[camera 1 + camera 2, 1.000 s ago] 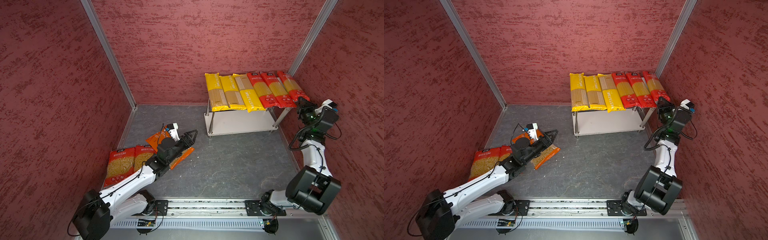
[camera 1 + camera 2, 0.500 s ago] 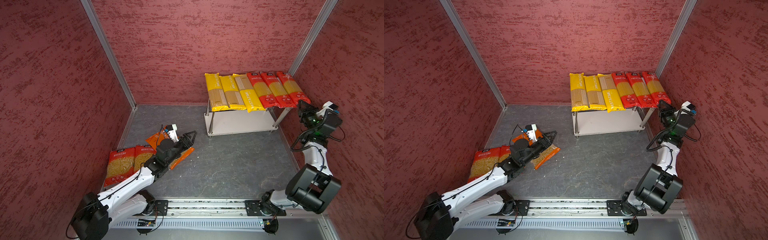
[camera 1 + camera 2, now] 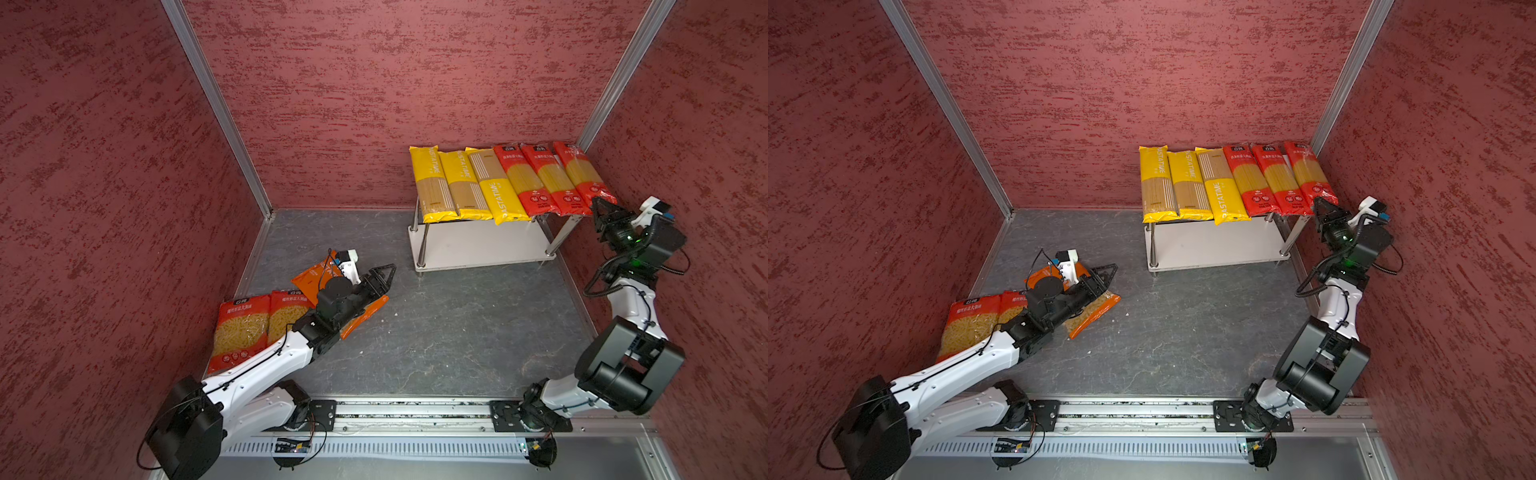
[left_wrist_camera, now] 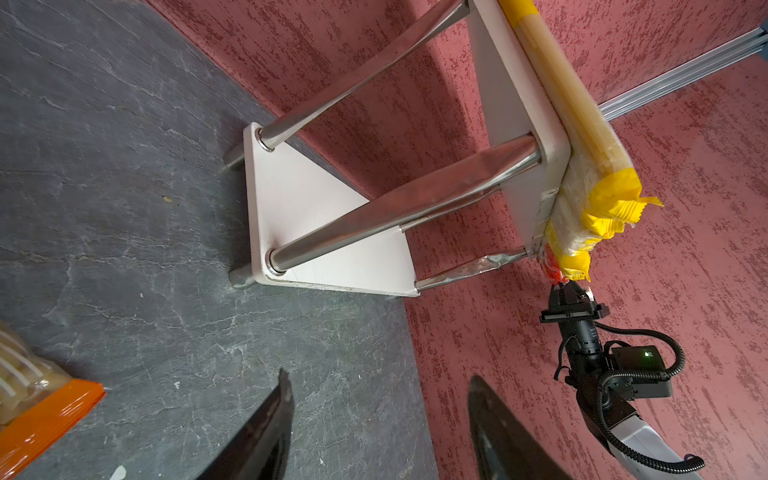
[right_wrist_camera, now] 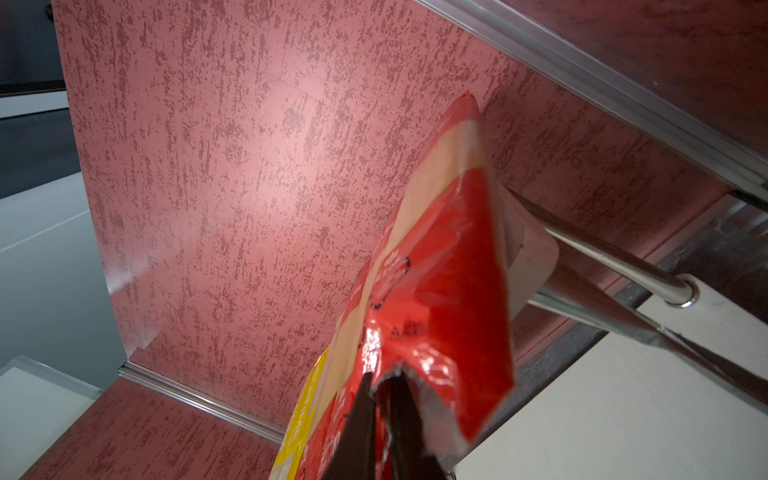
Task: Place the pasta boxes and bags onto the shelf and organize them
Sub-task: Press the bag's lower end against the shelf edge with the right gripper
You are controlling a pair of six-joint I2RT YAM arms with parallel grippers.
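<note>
Grey floor [image 3: 457, 332], loose packs [image 3: 243, 328], shelf [image 3: 478, 249]

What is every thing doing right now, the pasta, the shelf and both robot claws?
shelf, upright, six packs on top.
yellow spaghetti packs, three lying flat side by side.
red spaghetti packs, three lying beside them, front ends overhanging.
wide red bags, two lying flat on the floor.
orange bag, on the floor, partly under the left arm.
left gripper, open, empty.
right gripper, at the rightmost red pack's end, grip unclear.
</note>
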